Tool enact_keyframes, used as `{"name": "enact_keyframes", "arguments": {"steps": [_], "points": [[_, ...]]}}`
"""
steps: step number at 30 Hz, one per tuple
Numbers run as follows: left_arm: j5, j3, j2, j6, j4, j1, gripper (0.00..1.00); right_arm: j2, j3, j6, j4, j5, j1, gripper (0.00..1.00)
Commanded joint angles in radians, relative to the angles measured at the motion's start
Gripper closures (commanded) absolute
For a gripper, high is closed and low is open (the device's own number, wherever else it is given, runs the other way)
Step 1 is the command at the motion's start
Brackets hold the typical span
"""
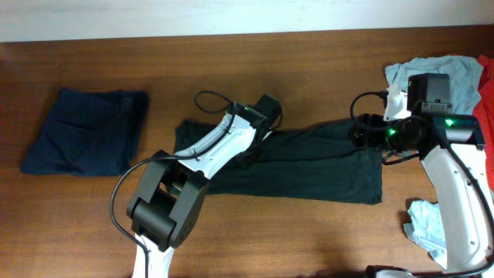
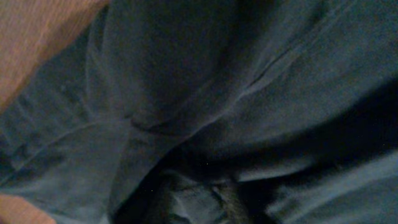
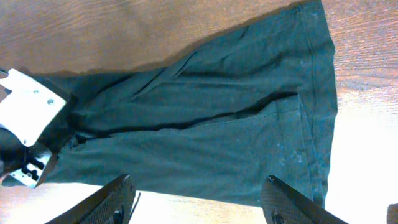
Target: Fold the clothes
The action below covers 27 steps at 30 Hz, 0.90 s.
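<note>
The black T-shirt [image 1: 309, 166] lies as a long band across the middle of the wooden table [image 1: 255, 62]. My left gripper [image 1: 258, 135] is down on its left end. The left wrist view is filled with dark cloth [image 2: 186, 74], and a bunch of it sits between the jaws [image 2: 196, 199], so the gripper is closing on the shirt. My right gripper [image 1: 359, 133] hovers at the shirt's right end. In the right wrist view its fingers [image 3: 199, 199] are wide open and empty over the right end of the shirt [image 3: 205, 124].
A folded dark-navy garment [image 1: 85, 131] lies at the far left. A light-blue garment [image 1: 444, 77] and a red one [image 1: 486, 100] are piled at the back right. Another light-blue piece [image 1: 426, 225] lies at the front right beside the right arm.
</note>
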<state>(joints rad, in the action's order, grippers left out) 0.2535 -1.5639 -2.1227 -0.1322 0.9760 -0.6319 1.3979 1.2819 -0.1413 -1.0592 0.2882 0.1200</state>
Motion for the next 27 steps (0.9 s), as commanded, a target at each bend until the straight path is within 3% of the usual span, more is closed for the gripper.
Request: {"name": "enact_keyframes", "arguments": {"steps": [1,3,19,27], "points": [[0.017,0.034,-0.005,0.007,-0.007,0.003,0.92,0.003,0.006,0.007,0.000,-0.012,0.005,0.30],[0.030,0.027,-0.003,0.012,-0.006,0.003,1.00,0.003,0.006,0.006,0.000,-0.012,0.005,0.30],[-0.003,-0.202,0.024,0.010,0.310,0.002,1.00,0.003,0.006,0.006,0.008,-0.012,0.005,0.30],[-0.032,-0.267,0.025,0.010,0.354,0.002,0.99,0.005,0.006,0.006,0.019,-0.012,0.005,0.30]]}}
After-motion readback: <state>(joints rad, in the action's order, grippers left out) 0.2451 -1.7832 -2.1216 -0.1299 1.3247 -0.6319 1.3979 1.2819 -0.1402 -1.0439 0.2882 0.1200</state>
